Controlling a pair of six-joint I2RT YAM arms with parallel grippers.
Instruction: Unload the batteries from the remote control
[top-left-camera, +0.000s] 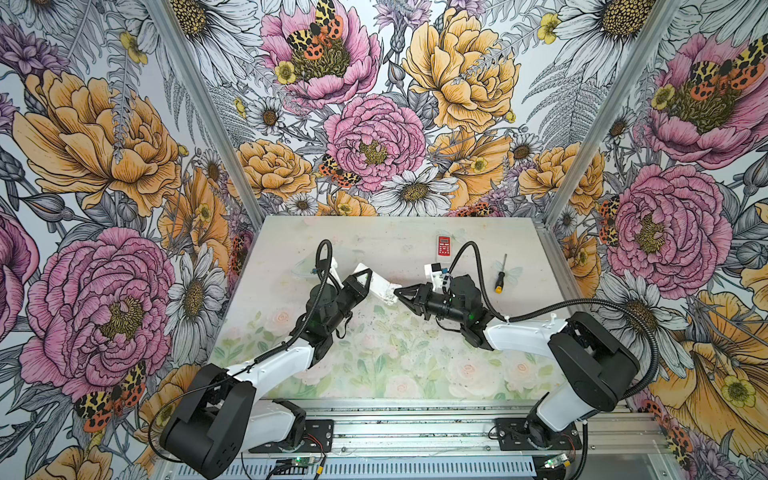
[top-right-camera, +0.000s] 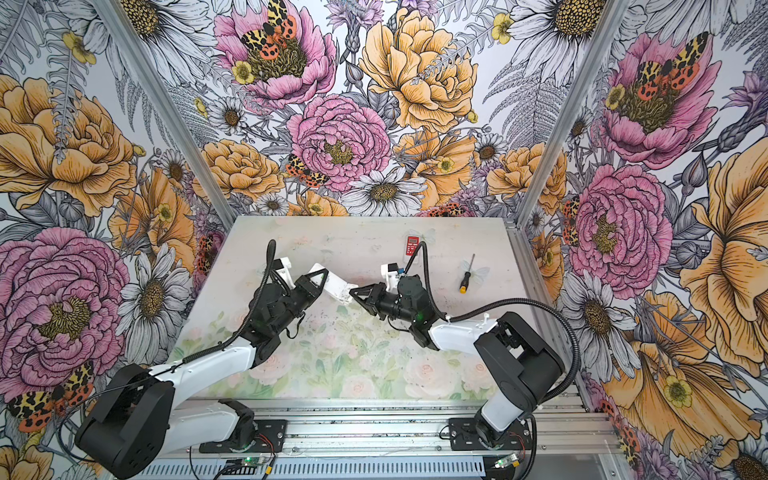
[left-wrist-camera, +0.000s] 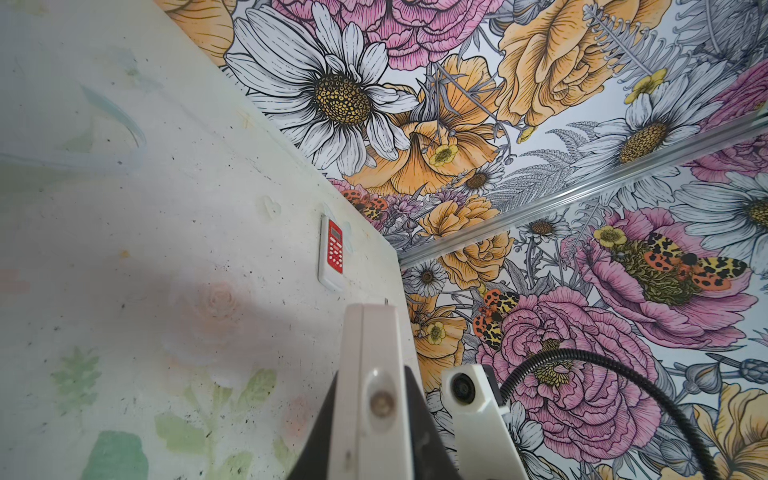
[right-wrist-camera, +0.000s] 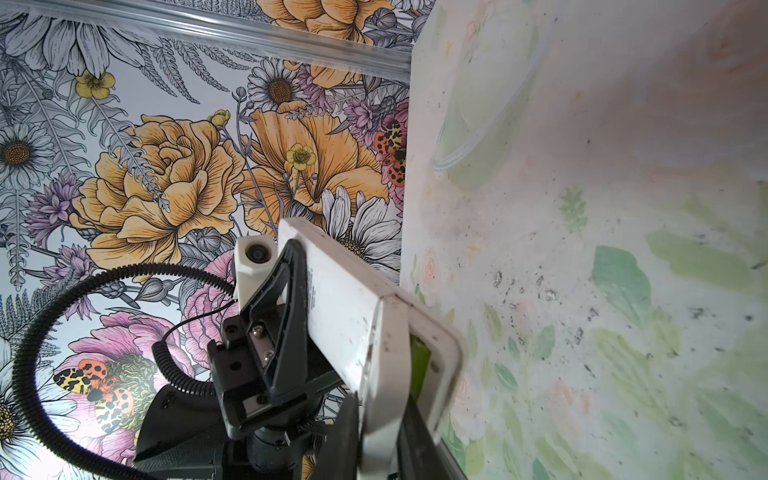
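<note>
Over open tabletop (top-left-camera: 374, 357), left gripper (top-left-camera: 366, 277) and right gripper (top-left-camera: 397, 292) clamp opposite ends of the remote (top-left-camera: 382, 289).

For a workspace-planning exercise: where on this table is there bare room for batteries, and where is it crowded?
Free: the front half of the table between the left arm and right arm; its back left corner. Crowded: the middle, where left gripper and right gripper hold the white remote; the back right, with red remote and screwdriver.
</note>
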